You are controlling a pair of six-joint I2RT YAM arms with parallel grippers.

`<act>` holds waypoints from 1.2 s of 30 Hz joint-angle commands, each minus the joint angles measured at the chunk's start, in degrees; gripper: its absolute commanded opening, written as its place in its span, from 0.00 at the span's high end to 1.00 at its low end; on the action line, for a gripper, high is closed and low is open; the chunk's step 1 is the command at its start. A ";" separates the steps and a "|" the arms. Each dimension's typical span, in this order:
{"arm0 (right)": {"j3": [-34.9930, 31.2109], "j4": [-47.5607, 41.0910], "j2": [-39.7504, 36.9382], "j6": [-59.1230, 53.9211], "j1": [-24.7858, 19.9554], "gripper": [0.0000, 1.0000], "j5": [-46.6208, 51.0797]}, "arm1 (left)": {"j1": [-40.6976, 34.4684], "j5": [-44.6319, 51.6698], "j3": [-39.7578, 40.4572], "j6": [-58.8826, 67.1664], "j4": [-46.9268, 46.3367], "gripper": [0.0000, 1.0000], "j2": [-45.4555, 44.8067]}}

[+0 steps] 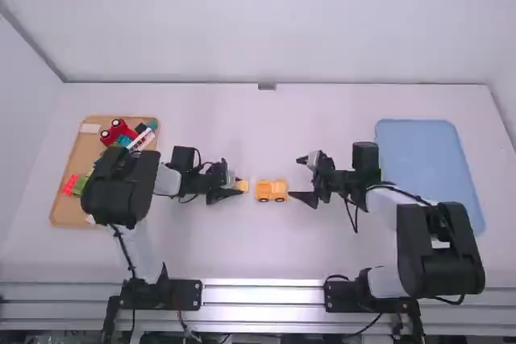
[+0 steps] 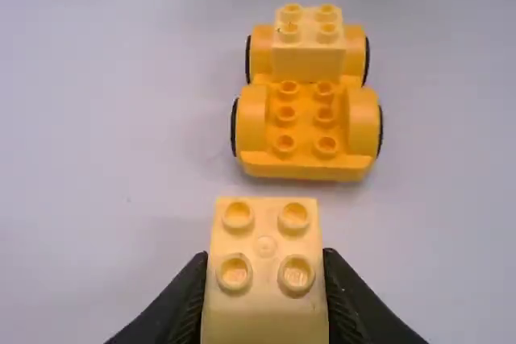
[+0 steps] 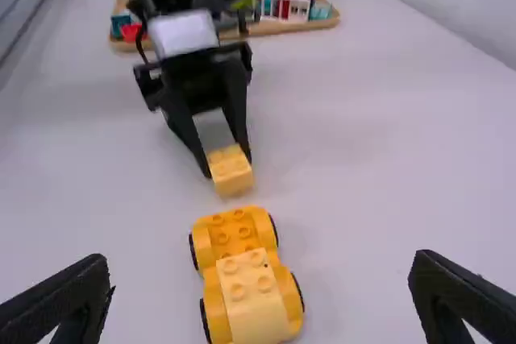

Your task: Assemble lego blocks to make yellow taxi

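Just left of the table's middle, my left gripper [image 1: 234, 184] is shut on a yellow block [image 1: 242, 185]. In the left wrist view, my left gripper [image 2: 264, 292] pinches this four-stud block [image 2: 266, 296] between its fingers. The orange-yellow wheeled base [image 1: 271, 191] stands close to the right of it, with a gap between them. One pale yellow block [image 2: 308, 52] sits on the base's far end in the left wrist view. My right gripper [image 1: 302, 178] stands open to the right of the base; in the right wrist view, the right gripper [image 3: 260, 296] has its fingers wide apart, with the base's near end between them.
A wooden tray [image 1: 84, 151] at the far left holds a red vehicle [image 1: 118, 131] and several coloured blocks, partly behind the left arm. A blue tray [image 1: 419, 151] lies at the right, beside and behind the right arm.
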 commanded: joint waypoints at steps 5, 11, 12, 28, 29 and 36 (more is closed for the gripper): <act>-3.48 4.37 0.87 -5.44 4.46 0.02 5.46 | -5.27 0.83 -0.28 -5.38 -0.81 0.90 -7.52; -1.77 12.92 12.22 -5.66 5.03 0.02 5.88 | -8.41 0.83 -0.11 -8.09 -0.24 0.91 -7.80; -1.51 13.42 13.00 -5.68 5.03 0.02 5.77 | -8.44 0.83 -0.11 -8.26 -0.24 0.91 -7.80; 15.26 5.03 33.16 -16.33 5.31 0.02 -5.07 | -9.73 -2.16 0.66 -12.28 -0.02 0.92 -7.54; 16.31 0.76 33.40 -18.95 5.88 0.01 -4.96 | -10.32 -2.21 0.68 -12.26 0.02 0.92 -7.54; 17.94 -6.34 33.42 -24.85 8.07 0.00 -2.93 | -10.29 -5.18 1.81 -12.68 -0.07 0.94 -6.58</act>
